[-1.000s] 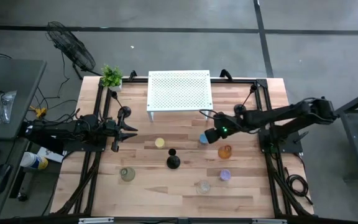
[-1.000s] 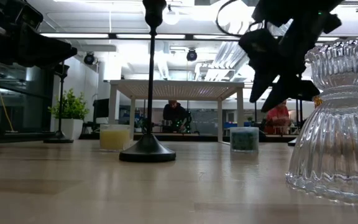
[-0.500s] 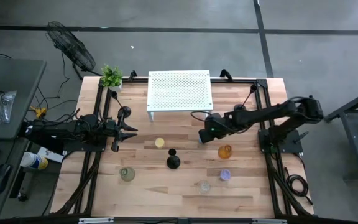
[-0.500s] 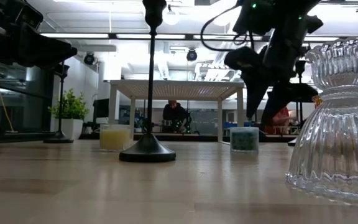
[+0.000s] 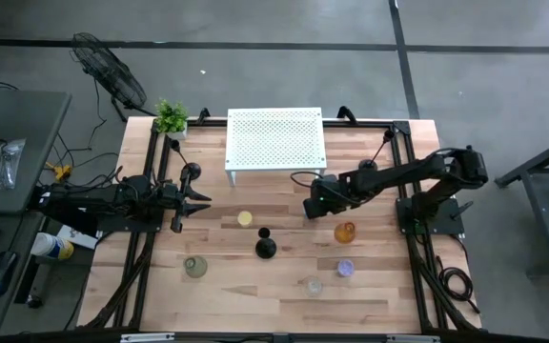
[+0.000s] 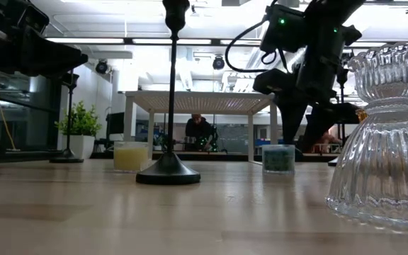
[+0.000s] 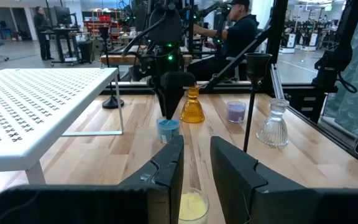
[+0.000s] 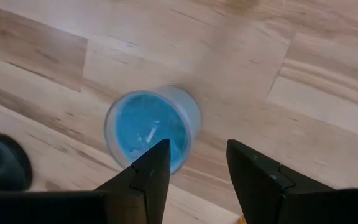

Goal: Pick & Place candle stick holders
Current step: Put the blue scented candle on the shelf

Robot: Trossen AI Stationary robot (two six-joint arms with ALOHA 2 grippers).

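A blue glass cup [image 8: 153,133] stands on the table; it also shows in the low view [image 6: 278,158]. My right gripper [image 8: 197,147] is open just above it, fingers pointing down. The cup lies off to one side by one finger, not between the two. In the high view the right gripper [image 5: 311,207] covers the cup. My left gripper [image 5: 203,201] waits open at the table's left, clear of everything. A slim black candlestick [image 5: 266,246] stands on its round base at mid-table. Yellow [image 5: 245,219], amber [image 5: 345,232], purple [image 5: 345,269], clear [image 5: 313,285] and pale green [image 5: 195,268] cups stand around it.
A white perforated stand [image 5: 275,139] is at the table's far middle, and a small potted plant [image 5: 171,117] at the far left corner. Another black candlestick [image 6: 67,159] stands near the plant. People show in the room beyond the table.
My right gripper has gone toward the table's left edge and down toward the blue cup, staying open. The cup and the other things have not moved.
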